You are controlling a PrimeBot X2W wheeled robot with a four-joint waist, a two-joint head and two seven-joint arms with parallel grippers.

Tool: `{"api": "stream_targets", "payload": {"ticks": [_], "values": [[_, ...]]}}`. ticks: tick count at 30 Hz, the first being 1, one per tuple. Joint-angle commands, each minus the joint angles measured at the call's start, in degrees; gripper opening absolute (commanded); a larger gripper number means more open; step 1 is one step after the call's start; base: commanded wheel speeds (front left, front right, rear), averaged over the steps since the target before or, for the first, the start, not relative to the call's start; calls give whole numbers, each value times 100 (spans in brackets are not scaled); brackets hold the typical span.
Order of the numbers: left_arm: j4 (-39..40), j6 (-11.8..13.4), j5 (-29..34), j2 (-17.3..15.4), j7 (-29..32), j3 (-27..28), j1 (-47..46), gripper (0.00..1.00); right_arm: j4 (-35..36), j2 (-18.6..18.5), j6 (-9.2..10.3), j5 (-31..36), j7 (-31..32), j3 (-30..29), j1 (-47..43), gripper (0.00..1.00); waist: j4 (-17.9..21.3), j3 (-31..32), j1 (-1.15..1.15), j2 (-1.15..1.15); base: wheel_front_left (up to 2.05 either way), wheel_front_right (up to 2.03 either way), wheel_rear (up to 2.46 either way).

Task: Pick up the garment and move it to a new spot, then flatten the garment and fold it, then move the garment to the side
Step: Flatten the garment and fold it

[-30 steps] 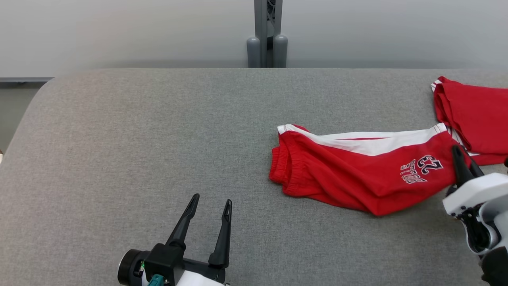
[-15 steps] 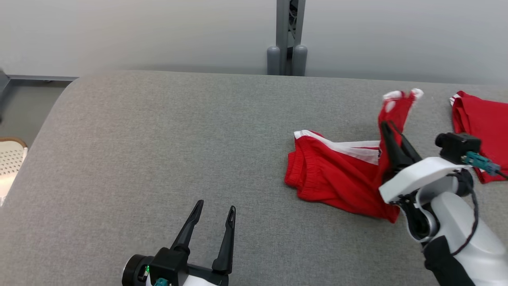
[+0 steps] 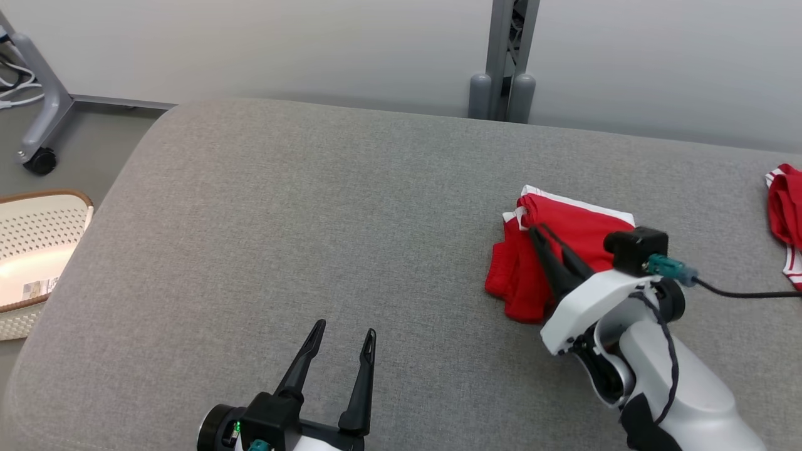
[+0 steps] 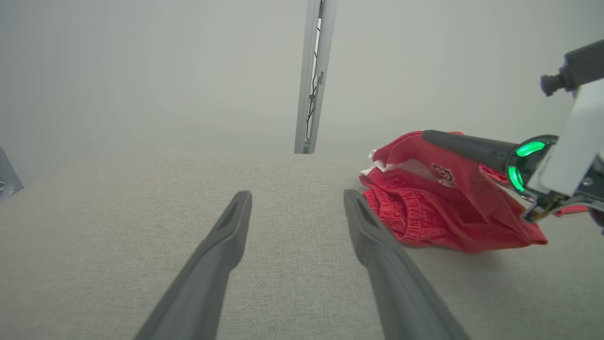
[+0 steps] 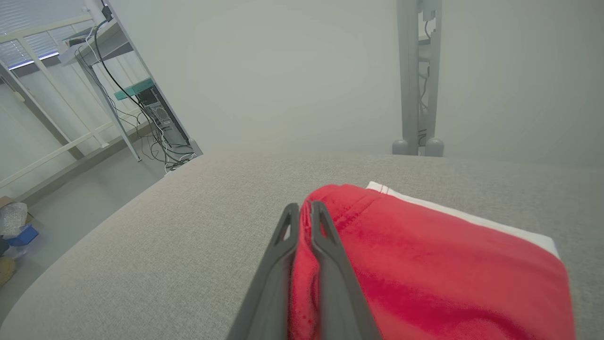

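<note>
The garment (image 3: 586,228), red shorts with a white side stripe and a gathered waistband, lies doubled over on itself on the right half of the grey desk (image 3: 313,207). Its upper layer is raised above the lower one. The right claw (image 3: 536,230) is clamped on that upper layer at its far left corner, with red cloth pinched between its fingers. The left claw (image 3: 346,327) hovers nearer and to the left, fingers spread apart over bare desk. Another red piece (image 3: 786,219) lies at the right edge.

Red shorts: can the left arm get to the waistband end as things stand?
Probably yes. The left gripper is open over the bare grey surface, and nothing lies between it and the waistband of the red shorts, which faces it. The right gripper is shut on the folded-over layer above, so approach low.
</note>
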State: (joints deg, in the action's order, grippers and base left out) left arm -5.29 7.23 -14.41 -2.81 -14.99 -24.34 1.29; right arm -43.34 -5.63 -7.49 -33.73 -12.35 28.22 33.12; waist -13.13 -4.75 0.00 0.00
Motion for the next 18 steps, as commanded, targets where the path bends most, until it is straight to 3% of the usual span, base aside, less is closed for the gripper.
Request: {"api": "stream_targets", "payload": {"ticks": [1,6,7,9,11,12,18], "values": [[-5,24,-36,-22,-25,11,-3,100,-35,2,0,47,24,33,-76,0,-31,1,0,0,0,0,0],[5,31,-48,-23,-25,-5,27,100,-217,99,0,134,160,191,-215,0,-92,-6,0,0,0,0,0],[10,35,-55,-23,-24,-2,27,100,-228,125,0,93,231,255,-257,9,-94,-8,0,0,0,0,0],[24,44,-68,-22,-25,1,28,100,-230,148,0,66,258,310,-283,49,-85,-16,0,0,0,0,0],[30,50,-72,-23,-25,-5,21,100,-272,167,0,72,255,359,-333,96,-67,-22,0,0,0,0,0],[33,48,-73,-22,-24,-7,15,100,-287,187,0,53,253,383,-361,100,-56,-26,0,0,0,0,0],[34,74,-84,-22,-24,4,-7,100,-60,254,0,-254,354,711,-469,100,61,-40,0,0,0,0,0]]}}
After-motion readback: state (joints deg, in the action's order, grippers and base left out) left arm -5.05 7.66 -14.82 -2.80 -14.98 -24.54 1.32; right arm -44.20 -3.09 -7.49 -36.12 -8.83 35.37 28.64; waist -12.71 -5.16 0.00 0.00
